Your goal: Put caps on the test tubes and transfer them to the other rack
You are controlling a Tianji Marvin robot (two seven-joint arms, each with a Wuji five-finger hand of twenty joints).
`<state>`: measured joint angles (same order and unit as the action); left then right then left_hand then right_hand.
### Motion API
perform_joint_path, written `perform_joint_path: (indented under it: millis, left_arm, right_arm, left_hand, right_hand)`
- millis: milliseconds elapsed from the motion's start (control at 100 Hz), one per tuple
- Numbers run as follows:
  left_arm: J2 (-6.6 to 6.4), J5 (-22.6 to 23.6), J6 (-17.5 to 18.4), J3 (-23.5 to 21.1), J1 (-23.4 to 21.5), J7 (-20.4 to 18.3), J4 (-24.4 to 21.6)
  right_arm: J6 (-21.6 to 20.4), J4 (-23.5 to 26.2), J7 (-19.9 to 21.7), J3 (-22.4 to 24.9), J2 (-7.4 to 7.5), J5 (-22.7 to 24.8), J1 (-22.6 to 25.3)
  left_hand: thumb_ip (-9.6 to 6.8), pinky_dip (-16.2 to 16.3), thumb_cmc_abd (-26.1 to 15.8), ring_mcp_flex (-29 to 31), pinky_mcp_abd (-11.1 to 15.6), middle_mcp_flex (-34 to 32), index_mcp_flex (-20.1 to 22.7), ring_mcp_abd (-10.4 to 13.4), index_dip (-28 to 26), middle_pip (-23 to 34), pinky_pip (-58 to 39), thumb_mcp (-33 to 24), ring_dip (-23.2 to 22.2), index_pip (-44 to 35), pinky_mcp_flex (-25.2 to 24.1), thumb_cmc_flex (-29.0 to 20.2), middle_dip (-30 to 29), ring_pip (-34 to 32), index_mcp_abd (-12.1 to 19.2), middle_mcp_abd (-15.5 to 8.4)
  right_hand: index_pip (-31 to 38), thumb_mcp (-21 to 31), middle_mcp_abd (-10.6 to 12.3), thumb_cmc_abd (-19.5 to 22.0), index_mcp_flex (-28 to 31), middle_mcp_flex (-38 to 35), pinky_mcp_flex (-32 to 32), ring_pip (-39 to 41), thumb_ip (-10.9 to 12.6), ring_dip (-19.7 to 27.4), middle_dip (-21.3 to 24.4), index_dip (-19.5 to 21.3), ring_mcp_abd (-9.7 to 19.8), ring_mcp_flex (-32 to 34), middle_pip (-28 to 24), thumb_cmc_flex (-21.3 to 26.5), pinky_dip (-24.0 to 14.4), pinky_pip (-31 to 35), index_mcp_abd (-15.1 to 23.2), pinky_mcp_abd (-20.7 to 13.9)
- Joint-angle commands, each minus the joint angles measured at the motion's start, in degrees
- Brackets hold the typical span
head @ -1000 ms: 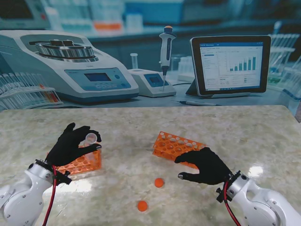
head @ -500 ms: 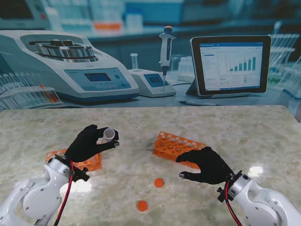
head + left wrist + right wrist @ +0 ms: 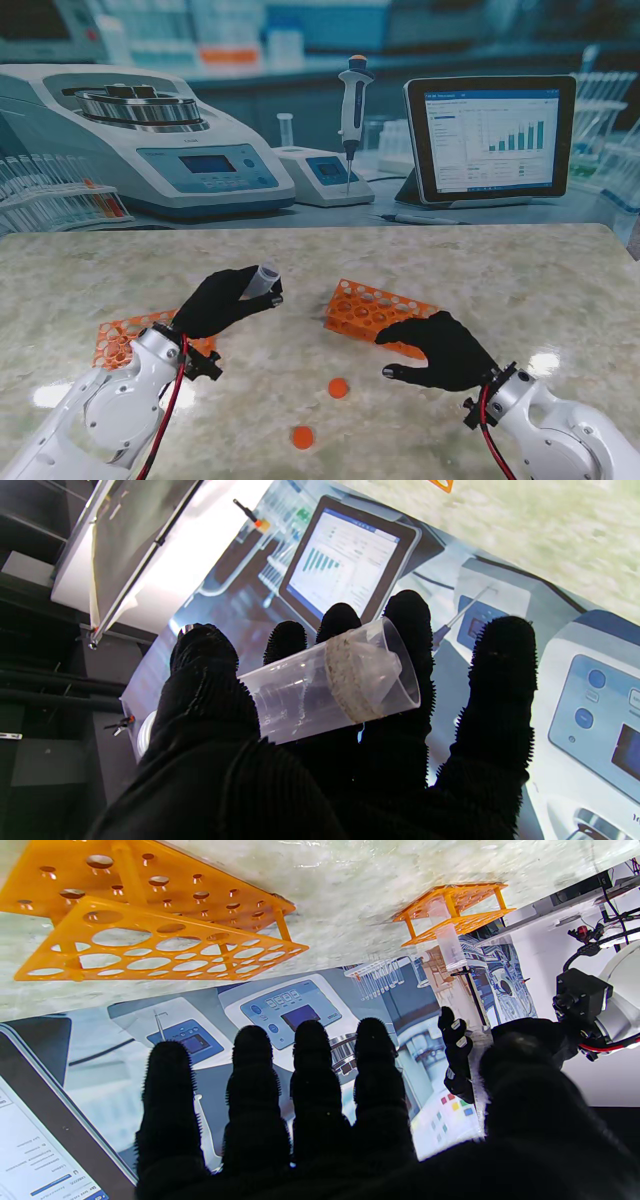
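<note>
One clear test tube (image 3: 262, 279) is in the grip of the left hand (image 3: 225, 302), lifted off the surface (image 3: 520, 275) and tilted, with its open mouth pointing away from the palm. In the left wrist view the thumb (image 3: 205, 680) presses the tube (image 3: 330, 690) against the other fingers, and the tube has no cap. The right rack (image 3: 375, 310) serves as landmark: the tube is to the left of it, not touching. The left rack (image 3: 125, 340) is farther left, partly behind the left arm. Two orange caps lie on the surface nearer to me than the right rack: one cap (image 3: 339, 387) close to it, the other cap (image 3: 302, 436) nearer still. The right hand (image 3: 440, 350) is at the near right corner of this rack, fingers spread, holding nothing.
</note>
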<state>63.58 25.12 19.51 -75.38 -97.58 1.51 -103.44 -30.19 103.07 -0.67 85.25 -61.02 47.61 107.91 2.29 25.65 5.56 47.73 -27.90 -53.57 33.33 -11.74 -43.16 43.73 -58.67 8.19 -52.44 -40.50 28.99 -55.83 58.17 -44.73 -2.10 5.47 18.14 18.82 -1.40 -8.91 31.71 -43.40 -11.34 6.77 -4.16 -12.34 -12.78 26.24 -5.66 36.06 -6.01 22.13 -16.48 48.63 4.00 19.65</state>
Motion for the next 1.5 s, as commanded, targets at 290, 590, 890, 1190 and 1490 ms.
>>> perform_joint_path:
  millis: [290, 590, 890, 1190, 1490]
  left_arm:
    - [1.00, -3.7, -0.5, 3.3, 2.1, 1.2, 2.7]
    - [1.12, -5.3, -1.3, 4.5, 3.1, 0.8, 3.9]
    - [0.79, -7.5, -1.3, 5.7, 4.2, -1.7, 5.1]
    - [1.29, -6.7, -0.1, 6.8, 5.0, 0.7, 6.5]
    - [1.52, -5.5, 1.3, 8.2, 6.2, 2.1, 8.8]
  right_arm:
    - [-0.2, 0.0, 0.2, -0.1, -0.15, -0.2, 0.4]
    - [-0.2, -0.1, 0.6, -0.6, -0.07, -0.3, 0.1]
    - [-0.2, -0.1, 1.3, -1.2, 0.04, -0.7, -0.3]
    - [0.3, 0.8, 2.5, -2.5, 0.27, -0.7, -0.3]
    - [0.4, 1.1, 4.3, -3.9, 0.64, -0.6, -0.7]
  left_hand:
    - [-2.08, 6.7, 2.7, 18.1, 25.2, -4.5, 4.2, 8.1, 8.2, -1.5, -52.3, -7.9, -3.8, 0.2, 32.9, -14.9, -4.5, -24.9, 3.1, -2.4]
    - [-2.67, 12.5, 11.7, 24.7, 27.5, -9.7, -1.0, 7.3, 4.6, -4.8, -51.7, -11.6, -1.5, -9.6, 33.1, -11.0, -10.6, -24.0, -0.9, -2.7]
    - [-2.25, 12.5, 15.1, 24.7, 27.6, -7.4, -9.5, 8.8, -3.6, -2.7, -48.9, -12.9, 2.6, -23.5, 32.7, -5.8, -8.6, -23.6, 0.2, -6.2]
    - [-2.10, 6.3, 10.4, 20.3, 9.5, -5.2, -5.2, 5.4, -30.1, -4.1, -28.4, -13.1, 0.3, -33.6, 29.1, -6.8, -5.7, -9.9, 5.7, -5.9]
    - [-2.11, 4.3, 9.9, 9.0, 5.9, -3.0, -1.3, 5.8, -43.2, -7.8, 5.7, -11.7, 6.7, -35.2, -0.4, -8.0, 0.8, 9.5, 6.6, -7.5]
  right_hand:
    - [-0.2, -0.9, -0.2, 1.1, -0.2, -0.4, 0.1, -0.4, 1.4, 0.2, -0.3, 0.6, 0.0, -1.4, 0.0, 0.3, -0.9, -0.4, 0.5, -0.7]
    - [-0.2, -0.9, -0.1, 1.1, -0.2, -0.3, 0.0, -0.4, 1.4, 0.2, -0.3, 0.6, 0.0, -1.4, 0.0, 0.4, -1.0, -0.4, 0.6, -0.7]
    - [-0.2, -0.9, -0.4, 1.0, -0.1, -0.3, 0.0, -0.4, 1.4, 0.2, -0.3, 0.6, 0.0, -1.4, 0.1, 0.4, -1.0, -0.4, 0.5, -0.7]
    - [-0.2, -0.8, -0.3, 0.5, -0.2, -0.5, -0.1, 0.0, 1.5, 0.0, -0.3, 0.6, -0.2, -0.7, 0.0, 0.9, -1.1, -0.4, 0.5, -0.7]
    - [-0.1, -0.7, -0.6, -0.6, -0.1, -0.9, -0.6, 1.4, 1.4, -1.6, -0.8, 0.6, -0.9, 0.8, -0.5, 1.6, -1.5, 0.2, 0.4, -1.0]
